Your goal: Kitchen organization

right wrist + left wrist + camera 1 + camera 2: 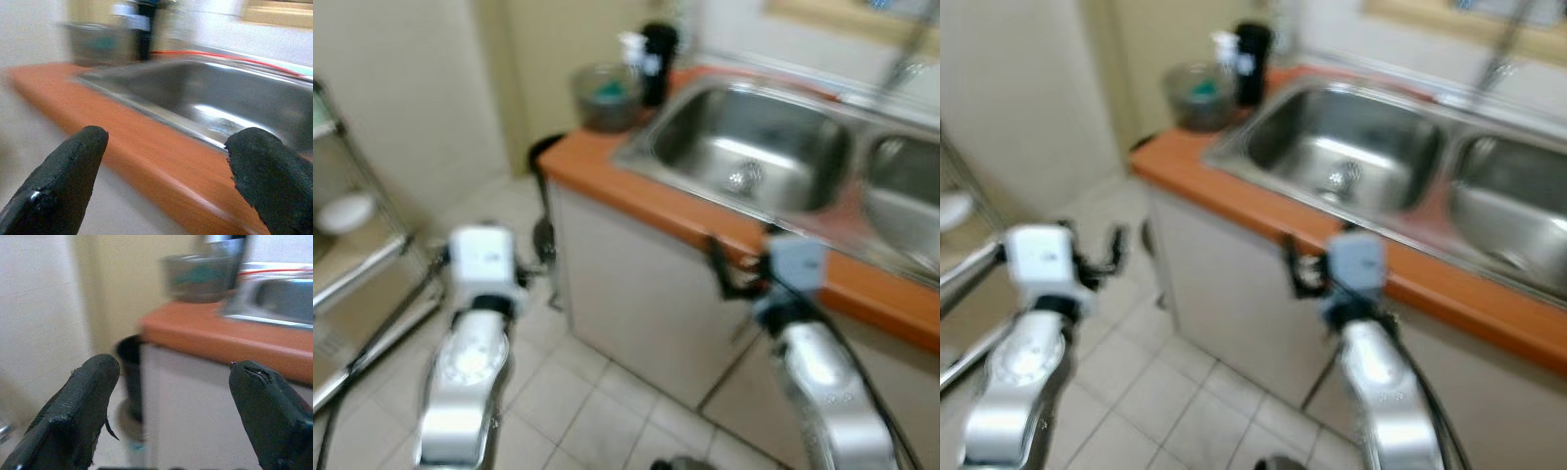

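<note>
The picture is blurred. An orange counter (pixel 597 168) holds a double steel sink (pixel 700 132). At its far left corner stand a grey bowl (pixel 605 96) with something teal inside, a black bottle (pixel 658 59) and a white bottle (pixel 631 47). My left gripper (pixel 536 266) is open and empty, held over the tiled floor left of the cabinet; its wrist view faces the bowl (pixel 203 276). My right gripper (pixel 729 269) is open and empty at the counter's front edge, facing the left basin (pixel 205 98).
A metal rack (pixel 357 259) with a white dish (pixel 344 211) stands at the left. A black bin (pixel 546 152) sits on the floor by the counter's end. A faucet (pixel 906 59) rises behind the sink. The white cabinet front (pixel 636 294) is close ahead.
</note>
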